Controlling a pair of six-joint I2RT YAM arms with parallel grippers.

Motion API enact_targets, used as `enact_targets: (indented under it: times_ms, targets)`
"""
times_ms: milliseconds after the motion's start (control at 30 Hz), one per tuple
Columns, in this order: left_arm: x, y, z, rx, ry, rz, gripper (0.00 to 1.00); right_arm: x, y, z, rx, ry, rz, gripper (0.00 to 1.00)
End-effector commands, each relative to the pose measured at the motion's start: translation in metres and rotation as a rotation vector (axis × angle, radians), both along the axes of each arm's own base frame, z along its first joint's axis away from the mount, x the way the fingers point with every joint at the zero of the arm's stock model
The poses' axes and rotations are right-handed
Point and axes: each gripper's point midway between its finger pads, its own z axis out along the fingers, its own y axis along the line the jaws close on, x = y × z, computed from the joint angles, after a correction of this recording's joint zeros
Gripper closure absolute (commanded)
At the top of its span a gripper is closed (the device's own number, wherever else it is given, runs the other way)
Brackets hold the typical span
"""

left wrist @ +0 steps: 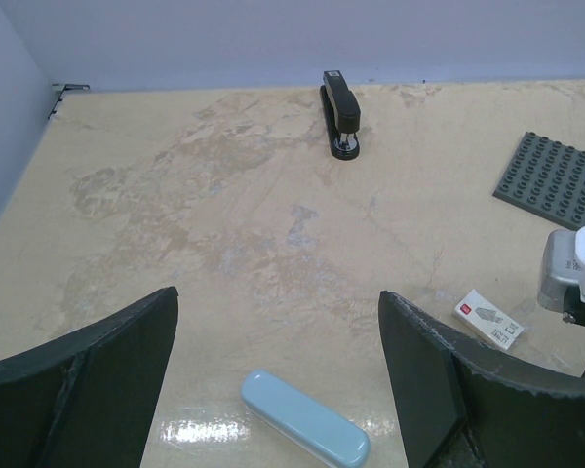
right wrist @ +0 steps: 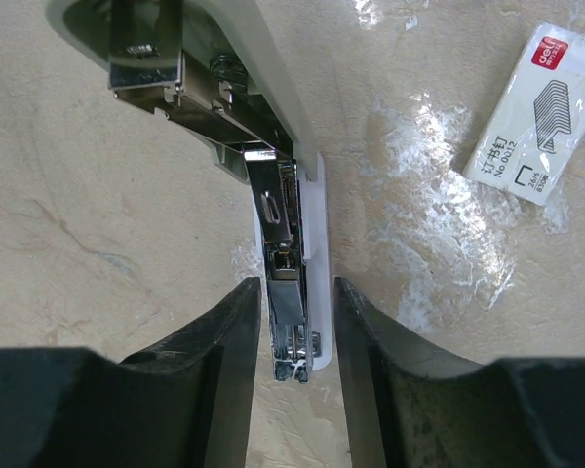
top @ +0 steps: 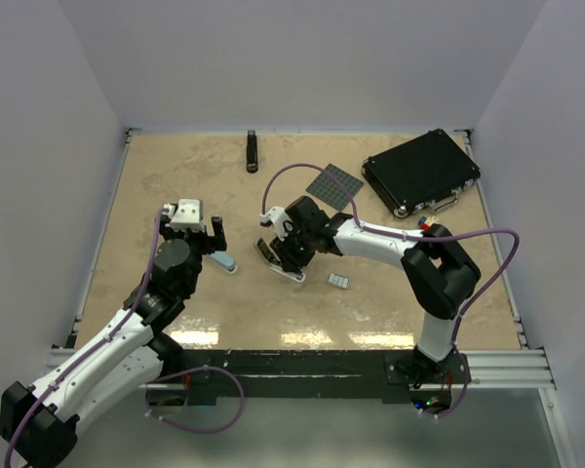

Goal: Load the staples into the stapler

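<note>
The grey-green stapler (top: 278, 258) lies opened near the table's middle, its silvery metal rail (right wrist: 285, 292) bare on the white base. My right gripper (right wrist: 295, 288) straddles the rail's near end, jaws open with a thin gap on each side. The white staple box (right wrist: 536, 112) lies just behind the stapler and also shows in the left wrist view (left wrist: 487, 320). A small grey-blue tray (top: 338, 281) rests to the stapler's right. The pale blue part (left wrist: 304, 421) lies on the table under my left gripper (left wrist: 278, 295), which hangs wide open and holds nothing.
A slim black stapler (top: 253, 152) lies at the back. A grey studded baseplate (top: 334, 183) and a black case (top: 421, 172) sit at the back right. Small red-and-blue bricks (top: 424, 224) lie beside the right arm.
</note>
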Motion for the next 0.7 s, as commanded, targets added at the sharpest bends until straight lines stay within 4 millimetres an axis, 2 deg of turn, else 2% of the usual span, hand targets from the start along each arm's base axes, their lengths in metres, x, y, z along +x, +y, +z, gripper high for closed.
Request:
enact_targets:
  times_ms: [0,67,233,367,667]
  targets:
    - [0.003,0.0,0.014,-0.037,-0.047,0.006,0.12,0.006,0.005,0.028,0.049,-0.04,-0.036,0.59]
    - [0.003,0.0,0.014,-0.038,-0.048,0.005,0.12,0.008,0.009,0.039,0.076,-0.052,-0.04,0.55]
    - [0.002,-0.001,0.014,-0.041,-0.049,0.0,0.12,0.019,0.012,0.051,0.107,-0.075,-0.12,0.53]
    - [0.002,-0.002,0.014,-0.044,-0.048,-0.004,0.12,0.026,0.01,0.044,0.084,-0.076,-0.172,0.53]
    - [0.002,-0.003,0.015,-0.047,-0.048,-0.016,0.12,0.029,0.013,0.026,0.074,-0.054,-0.189,0.53]
